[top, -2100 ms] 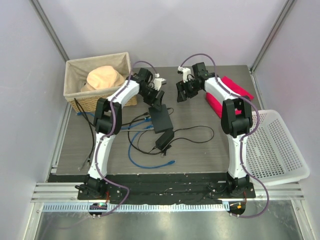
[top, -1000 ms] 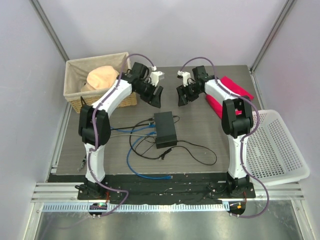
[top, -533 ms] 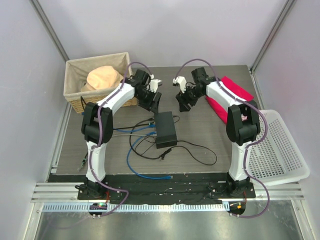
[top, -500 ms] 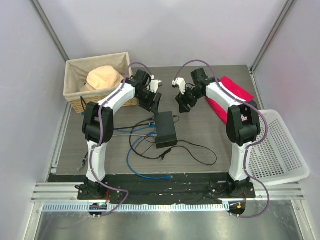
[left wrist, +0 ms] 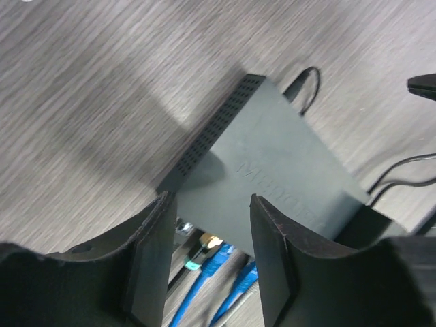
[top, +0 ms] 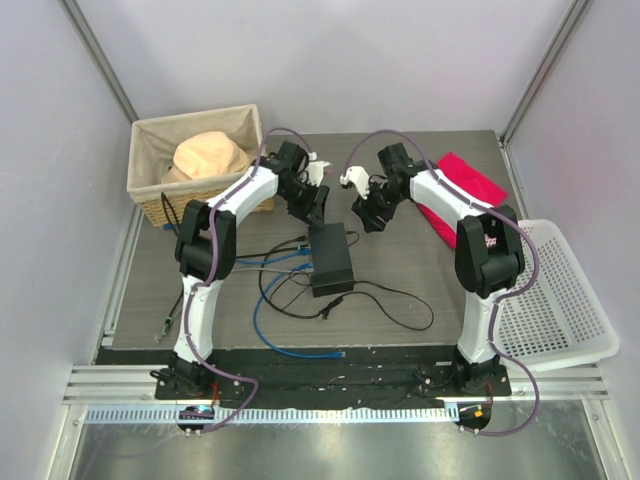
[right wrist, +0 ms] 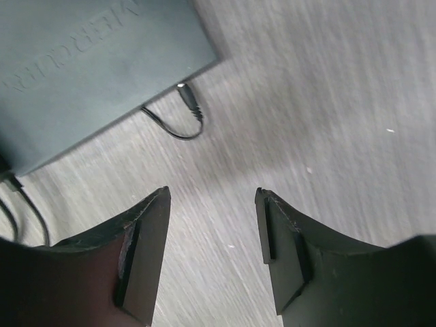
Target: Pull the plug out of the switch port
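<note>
The switch (top: 330, 250) is a flat black box in the middle of the table. In the left wrist view the switch (left wrist: 272, 163) shows a vented side, and blue cable plugs (left wrist: 214, 259) enter its socket edge between my fingers. In the right wrist view the switch (right wrist: 82, 61) is at the top left, with a thin black barrel plug (right wrist: 187, 97) at its right edge. My left gripper (top: 312, 205) (left wrist: 211, 199) is open over the switch's far left corner. My right gripper (top: 368, 215) (right wrist: 213, 191) is open over bare table beside the far right corner.
Blue cables (top: 285, 320) and a black cord (top: 395, 300) loop over the table near the switch. A wicker basket (top: 150, 190) with a tan hat (top: 208, 155) stands at the back left. A red cloth (top: 470, 180) lies back right, and a white perforated basket (top: 555, 300) sits at the right.
Two seconds ago the switch shifted toward me with its cables. Since then it has stayed still, and both open grippers have closed in on its far end.
</note>
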Robot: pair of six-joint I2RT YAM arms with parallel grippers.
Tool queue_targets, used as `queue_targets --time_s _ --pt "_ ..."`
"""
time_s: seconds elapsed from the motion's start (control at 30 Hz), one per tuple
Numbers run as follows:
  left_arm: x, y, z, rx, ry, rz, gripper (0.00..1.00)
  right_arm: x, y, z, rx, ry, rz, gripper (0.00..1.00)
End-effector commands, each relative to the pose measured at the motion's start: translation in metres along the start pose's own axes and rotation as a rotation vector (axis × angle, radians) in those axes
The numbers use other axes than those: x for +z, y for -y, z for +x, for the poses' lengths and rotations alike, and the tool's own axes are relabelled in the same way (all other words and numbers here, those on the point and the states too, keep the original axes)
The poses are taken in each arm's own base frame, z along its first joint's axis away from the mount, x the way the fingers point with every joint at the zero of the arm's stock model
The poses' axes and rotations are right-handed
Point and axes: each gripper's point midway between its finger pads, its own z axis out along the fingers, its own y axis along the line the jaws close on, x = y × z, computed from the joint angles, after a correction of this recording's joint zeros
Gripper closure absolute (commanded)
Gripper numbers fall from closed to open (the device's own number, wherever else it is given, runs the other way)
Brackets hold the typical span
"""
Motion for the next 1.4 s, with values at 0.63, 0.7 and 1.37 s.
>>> queue_targets --time_s 0.63,0.7,1.37 --pt "-0.006 -0.011 -0.005 -0.102 0.003 0.085 0.48 -0.016 0.014 -0.050 -0.115 0.313 0.234 0.44" --pt "0.002 -0.011 -0.003 -0.108 0.001 0.107 0.46 -0.005 0.016 -0.047 -0.130 0.293 0.217 0.44" --pt "0.029 -0.044 0.030 -0.144 -0.041 -0.007 0.47 0.047 -0.013 -0.033 -0.190 0.162 -0.042 0.48"
